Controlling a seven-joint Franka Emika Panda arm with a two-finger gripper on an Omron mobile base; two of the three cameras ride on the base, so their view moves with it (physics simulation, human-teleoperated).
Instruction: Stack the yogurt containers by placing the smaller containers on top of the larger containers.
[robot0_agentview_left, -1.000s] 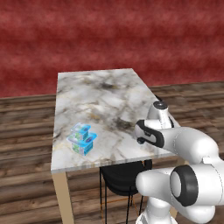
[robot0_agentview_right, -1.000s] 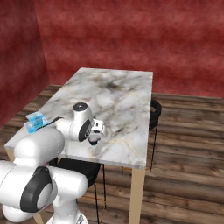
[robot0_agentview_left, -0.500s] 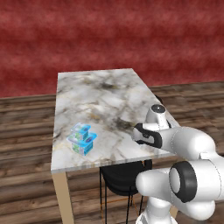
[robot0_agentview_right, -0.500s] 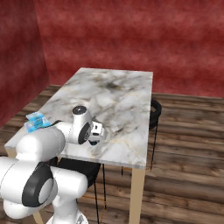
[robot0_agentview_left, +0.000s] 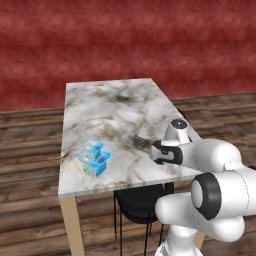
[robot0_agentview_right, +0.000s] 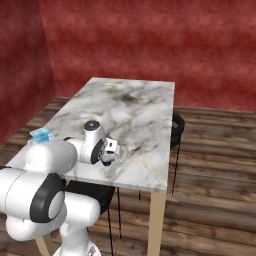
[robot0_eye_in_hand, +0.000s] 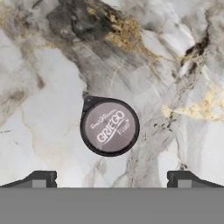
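We are reading "GRIEGO" on lid of tiny dark cup (robot0_eye_in_hand: 110, 127), smaller script around it illegible. Cup is sitting on marble table (robot0_agentview_left: 115, 107), centred between fingertips (robot0_eye_in_hand: 40, 178). Gripper (robot0_eye_in_hand: 110, 179) is hovering above with jaws spread wide, pinching nothing. We are counting one small teal tub (robot0_agentview_left: 93, 148) resting atop one big blue-topped tub (robot0_agentview_left: 95, 163) near table's left edge; their print is unreadable.

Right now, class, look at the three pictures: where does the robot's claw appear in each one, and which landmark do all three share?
Left base view: the claw is right of centre, over the table's near right part.
Right base view: the claw is left of centre, low over the near edge of the table.
Hand view: the claw is at the bottom, its tips wide apart, with the dark cup just beyond.
Shared landmark: the marble table.
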